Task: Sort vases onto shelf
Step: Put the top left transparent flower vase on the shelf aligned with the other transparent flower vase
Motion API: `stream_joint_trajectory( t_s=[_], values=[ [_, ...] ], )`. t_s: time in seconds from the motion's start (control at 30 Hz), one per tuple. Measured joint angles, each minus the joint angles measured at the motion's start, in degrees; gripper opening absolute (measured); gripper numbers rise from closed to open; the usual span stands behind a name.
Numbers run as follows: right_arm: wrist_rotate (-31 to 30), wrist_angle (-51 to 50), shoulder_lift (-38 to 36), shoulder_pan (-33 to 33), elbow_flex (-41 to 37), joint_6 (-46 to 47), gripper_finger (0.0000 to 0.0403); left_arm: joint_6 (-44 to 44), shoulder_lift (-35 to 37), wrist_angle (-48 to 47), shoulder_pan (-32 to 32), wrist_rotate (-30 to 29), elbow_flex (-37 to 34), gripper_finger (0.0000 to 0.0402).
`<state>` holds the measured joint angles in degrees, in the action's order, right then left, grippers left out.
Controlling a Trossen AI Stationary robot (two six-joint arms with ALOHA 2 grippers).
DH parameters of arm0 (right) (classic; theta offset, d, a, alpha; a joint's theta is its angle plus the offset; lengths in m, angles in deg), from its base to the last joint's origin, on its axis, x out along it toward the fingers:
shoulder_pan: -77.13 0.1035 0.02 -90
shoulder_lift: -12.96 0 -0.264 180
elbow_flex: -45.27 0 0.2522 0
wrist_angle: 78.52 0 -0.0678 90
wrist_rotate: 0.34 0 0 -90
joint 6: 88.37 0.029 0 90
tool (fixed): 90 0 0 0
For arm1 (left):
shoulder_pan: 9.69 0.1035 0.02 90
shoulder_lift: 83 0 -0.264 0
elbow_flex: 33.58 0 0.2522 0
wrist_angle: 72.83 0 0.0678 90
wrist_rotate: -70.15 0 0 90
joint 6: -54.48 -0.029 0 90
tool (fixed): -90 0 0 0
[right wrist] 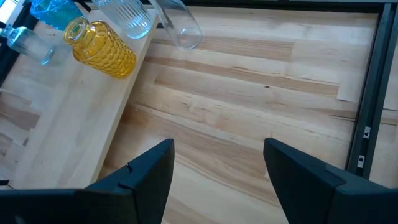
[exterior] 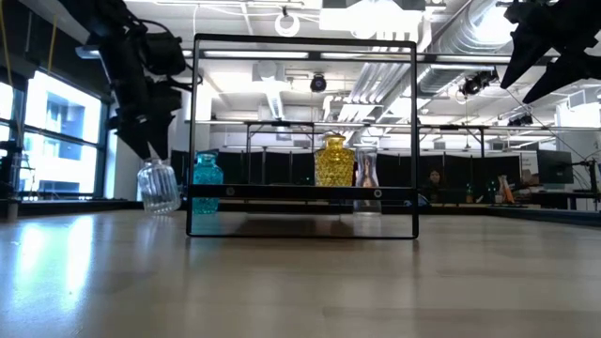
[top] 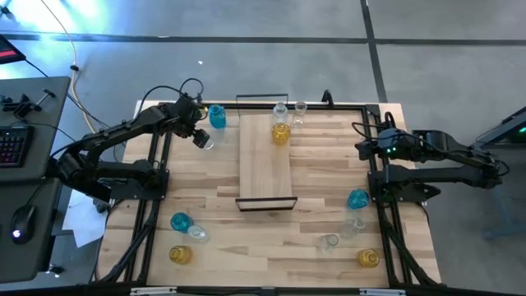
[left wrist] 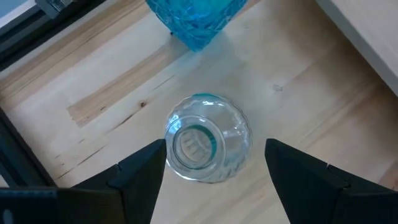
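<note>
Pale wooden tabletop [top: 329, 173]: left gripper [left wrist: 214, 163] hovers wide open, empty, over the clear round-bellied glass vase [left wrist: 207, 145] beside the narrow light-wood shelf [top: 265, 164]. Centre, descend, then close gently. Right gripper [right wrist: 217, 163] waits open, empty.

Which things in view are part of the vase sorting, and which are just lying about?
Job:
- light-wood shelf with black frame
- yellow glass vase on the shelf
- clear glass vase between the open left gripper fingers
- teal glass vase beside it
- loose vases along the near edge

Lying about:
- keyboard
- mouse
</note>
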<state>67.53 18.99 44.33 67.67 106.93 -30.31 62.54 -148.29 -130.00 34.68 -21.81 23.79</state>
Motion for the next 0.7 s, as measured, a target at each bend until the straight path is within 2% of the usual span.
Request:
stream_joint_trajectory(
  t_s=[0.3,0.53,0.7],
  values=[
    [0.0,0.02,0.0,-0.02,0.0,0.15,0.0243,1.94,0.02,0.12,-2.77,-0.99,0.44,0.0266],
    [-0.01,0.02,0.0,-0.01,0.0,0.14,0.0243,1.05,0.02,0.34,-4.2,-3.45,5.89,0.0267],
    [0.0,0.01,0.0,-0.02,0.0,0.02,0.0243,0.88,0.04,-1.56,-3.41,-2.8,6.6,0.0267]
  ],
)
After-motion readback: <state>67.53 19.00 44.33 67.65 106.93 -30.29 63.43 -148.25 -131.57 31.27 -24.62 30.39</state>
